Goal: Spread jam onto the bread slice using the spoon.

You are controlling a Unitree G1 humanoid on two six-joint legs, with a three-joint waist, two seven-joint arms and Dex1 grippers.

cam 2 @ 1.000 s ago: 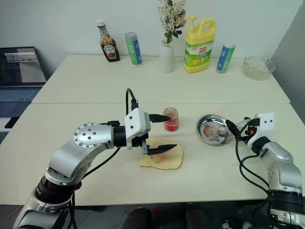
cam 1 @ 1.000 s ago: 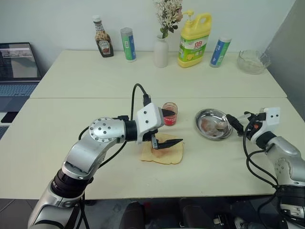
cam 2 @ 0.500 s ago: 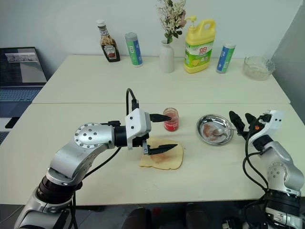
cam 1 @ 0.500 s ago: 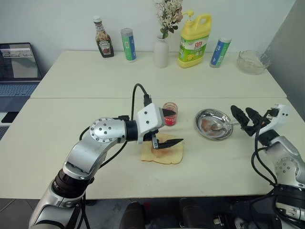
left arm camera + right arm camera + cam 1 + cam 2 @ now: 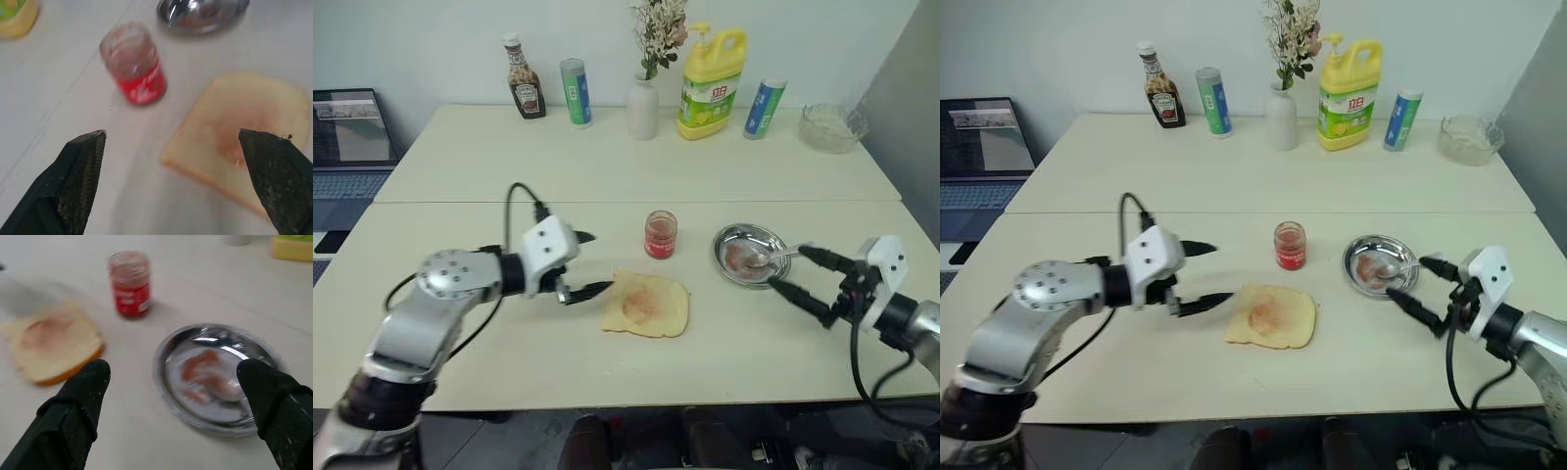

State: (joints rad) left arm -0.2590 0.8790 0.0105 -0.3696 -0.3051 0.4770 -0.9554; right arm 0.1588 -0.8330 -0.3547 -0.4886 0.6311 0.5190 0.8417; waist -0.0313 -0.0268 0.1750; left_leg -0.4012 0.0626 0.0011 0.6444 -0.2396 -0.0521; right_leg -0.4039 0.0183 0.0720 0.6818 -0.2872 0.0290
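Note:
The bread slice (image 5: 646, 304) lies flat at the table's front centre with a faint reddish smear of jam in its middle. Just behind it stands the small glass jam jar (image 5: 660, 234), upright. To the right, the spoon (image 5: 766, 260) rests in a round steel dish (image 5: 734, 241), handle toward the right. My left gripper (image 5: 590, 262) hovers left of the bread, open and empty. My right gripper (image 5: 786, 267) is open at the dish's right rim, holding nothing. Bread (image 5: 244, 132) and jar (image 5: 134, 66) lie between the left fingers; the dish (image 5: 168, 382) lies between the right ones.
Along the back of the far table stand a ketchup bottle (image 5: 525, 90), a green can (image 5: 576, 91), a white vase with flowers (image 5: 643, 103), a yellow detergent bottle (image 5: 713, 83), a blue can (image 5: 764, 108) and a glass bowl (image 5: 832, 127). A laptop (image 5: 350, 137) sits at the far left.
My left gripper has swung left off the bread, which now lies uncovered. My right hand has pulled back toward me and turned, its fingers still by the dish.

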